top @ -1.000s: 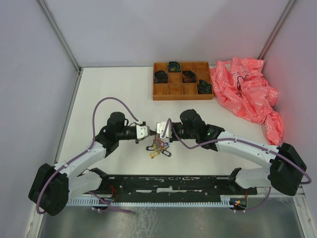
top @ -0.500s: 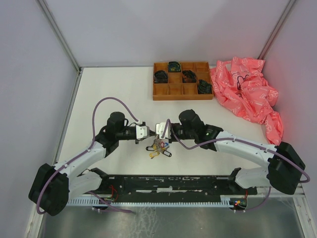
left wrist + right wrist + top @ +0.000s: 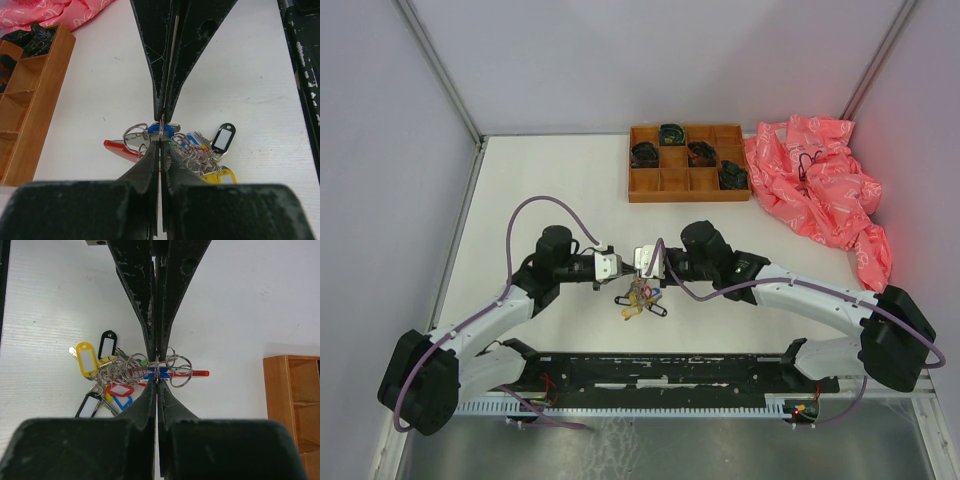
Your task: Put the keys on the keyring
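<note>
1. The left tool (image 3: 618,266) and the right tool (image 3: 643,262) meet tip to tip over the middle of the table (image 3: 545,180).
2. Each tool has its fingers drawn together to a hairline gap, and both pairs of tips nip the thin wire of the keyring (image 3: 166,371) from opposite sides.
3. The keys (image 3: 114,372) hang from the ring in a tangled bunch just beside the tips, above the table.
4. A yellow tag (image 3: 86,358) and a black tag (image 3: 223,137) lie at the outer edge of the bunch.
5. The red strap (image 3: 116,146) sticks out on the other side of the tips.
6. The wooden tray (image 3: 685,193) stands well apart at the far edge, with pink crumpled plastic (image 3: 815,185) just beside it on the right.
</note>
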{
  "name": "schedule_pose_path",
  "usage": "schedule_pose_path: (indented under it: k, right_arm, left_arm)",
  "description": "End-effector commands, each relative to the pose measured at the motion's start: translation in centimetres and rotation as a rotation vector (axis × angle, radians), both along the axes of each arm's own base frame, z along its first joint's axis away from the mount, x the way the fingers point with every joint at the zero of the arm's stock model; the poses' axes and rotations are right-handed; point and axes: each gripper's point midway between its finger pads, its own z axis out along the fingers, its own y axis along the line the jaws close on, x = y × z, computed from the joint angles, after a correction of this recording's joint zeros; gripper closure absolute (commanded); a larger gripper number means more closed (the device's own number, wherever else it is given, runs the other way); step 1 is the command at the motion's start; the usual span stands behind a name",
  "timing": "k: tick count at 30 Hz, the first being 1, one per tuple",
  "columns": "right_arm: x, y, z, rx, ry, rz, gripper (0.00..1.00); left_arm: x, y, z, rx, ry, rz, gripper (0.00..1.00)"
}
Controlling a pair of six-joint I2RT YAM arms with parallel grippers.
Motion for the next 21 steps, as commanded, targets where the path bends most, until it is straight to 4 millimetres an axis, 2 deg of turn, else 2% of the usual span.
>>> schedule_pose_path:
  k: [1, 7, 13, 17, 21]
  right_arm:
    - [0.2, 1.8, 4.8, 0.12, -0.071, 0.032, 0.97]
    - [0.0, 1.5, 4.4, 0.098, -0.053, 0.028, 0.84]
    - [0.3, -0.3, 3.5, 0.066, -0.062, -0.038, 0.7]
    - [0.7, -1.3, 2.8, 0.06, -0.07, -0.078, 0.68]
    - [0.7, -0.9, 2.5, 0.068, -0.05, -0.061, 0.7]
  left_arm:
    - [0.4, -0.6, 3.4, -0.062, -0.12, -0.022, 0.97]
    - [0.3, -0.5, 3.4, -0.063, -0.132, -0.022, 0.97]
    - [0.4, -0.4, 3.1, -0.061, -0.135, -0.014, 0.97]
    - [0.3, -0.4, 3.2, -0.064, -0.138, -0.018, 0.97]
    - [0.3, -0.4, 3.3, -0.067, -0.139, -0.021, 0.97]
